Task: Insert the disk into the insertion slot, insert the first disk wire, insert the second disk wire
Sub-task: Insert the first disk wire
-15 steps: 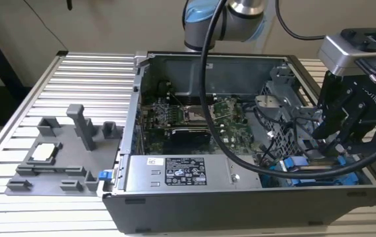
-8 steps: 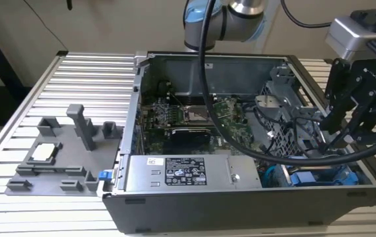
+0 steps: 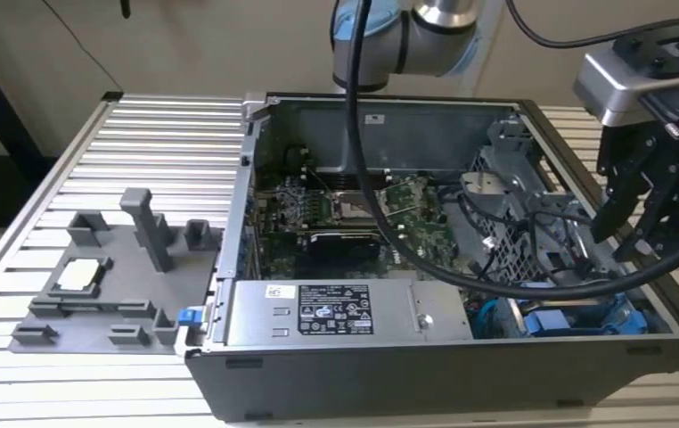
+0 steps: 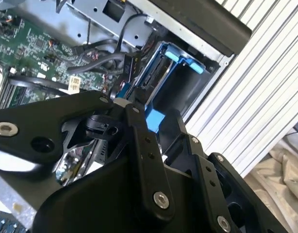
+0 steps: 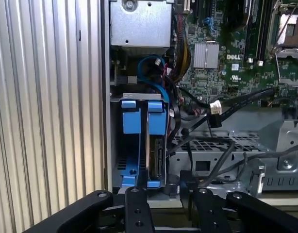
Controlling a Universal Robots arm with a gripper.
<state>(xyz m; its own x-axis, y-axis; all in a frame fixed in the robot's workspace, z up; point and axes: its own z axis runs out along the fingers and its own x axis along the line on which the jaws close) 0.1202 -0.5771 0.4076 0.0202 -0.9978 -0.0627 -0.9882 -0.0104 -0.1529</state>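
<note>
An open computer case [image 3: 315,374] lies on a ribbed metal worktop [image 3: 137,134]. In one corner of the case, against its outer wall, is the slot [image 5: 135,97], a grey metal bay with blue rails. The disk [image 5: 157,158] stands edge-on inside the slot, clipped in its blue carrier. The gripper [image 3: 639,234] hovers just above that corner of the case, its jaws spread apart and grasping nothing. Deeper inside the case, between the slot and the green motherboard [image 5: 222,53], a black cable with a white label [image 5: 214,108] lies loose among other black cables.
</note>
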